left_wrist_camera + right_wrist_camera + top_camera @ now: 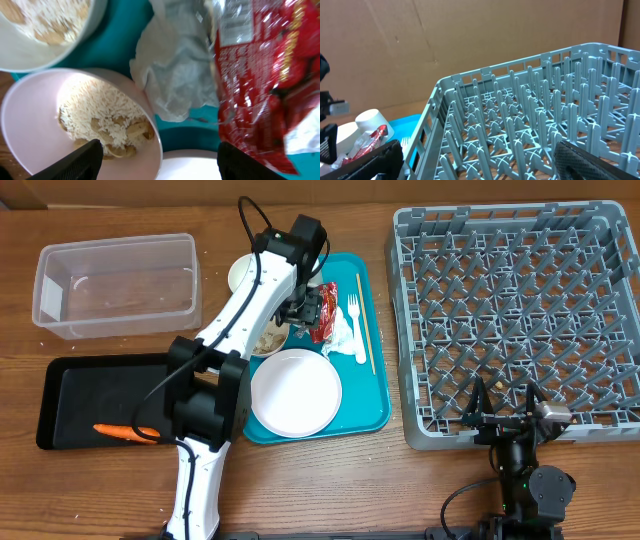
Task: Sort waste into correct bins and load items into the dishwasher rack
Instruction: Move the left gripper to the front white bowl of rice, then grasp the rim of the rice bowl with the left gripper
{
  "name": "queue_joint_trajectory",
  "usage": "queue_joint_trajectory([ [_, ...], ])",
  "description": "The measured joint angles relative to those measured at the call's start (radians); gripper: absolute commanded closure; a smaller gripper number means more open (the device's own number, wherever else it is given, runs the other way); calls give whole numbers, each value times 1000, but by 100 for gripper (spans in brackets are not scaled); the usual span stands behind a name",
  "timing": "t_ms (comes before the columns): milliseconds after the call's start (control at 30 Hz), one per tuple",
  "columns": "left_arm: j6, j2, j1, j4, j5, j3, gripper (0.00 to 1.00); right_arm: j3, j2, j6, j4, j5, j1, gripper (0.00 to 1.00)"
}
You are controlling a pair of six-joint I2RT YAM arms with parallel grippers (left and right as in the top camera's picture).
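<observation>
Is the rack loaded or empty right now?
Empty: overhead, the rack shows only bare pegs; the plate and fork lie on the teal tray.

The teal serving tray (pixel 368 408) lies flat on the wooden table (pixel 320 490). It is a rectangle with rounded corners and a low raised rim, and its long sides run toward the table's far edge. Brown wood with grain running left to right shows around the tray on every side. Seen close from the left wrist, the tray's floor (pixel 115 50) is smooth and glossy. Beyond the tray, past the table's far edge, a plain brown cardboard wall (pixel 470 35) stands upright, faintly creased.
</observation>
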Motion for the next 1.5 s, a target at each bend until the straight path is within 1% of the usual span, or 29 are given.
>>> queue_joint_trajectory([
  [133,9,3,10,-4,0,-32,26,0,0,0,0,0,0,0],
  [233,19,3,12,-1,0,-32,29,0,0,0,0,0,0,0],
  [400,41,3,12,9,0,-52,30,0,0,0,0,0,0,0],
  [433,46,3,12,7,0,-64,32,0,0,0,0,0,0,0],
  [500,52,3,12,8,0,-74,37,0,0,0,0,0,0,0],
  [700,91,3,12,14,2,-74,37,0,0,0,0,0,0,0],
  [967,112,3,12,19,23,-74,36,0,0,0,0,0,0,0],
  [1033,122,3,12,19,23,-74,38,0,0,0,0,0,0,0],
  [1100,127,3,12,19,23,-74,42,0,0,1,0,0,0,0],
  [1133,132,3,12,19,22,-74,43,0,0,0,0,0,0,0],
  [1500,147,3,12,23,18,-78,40,0,0,0,0,0,0,0],
])
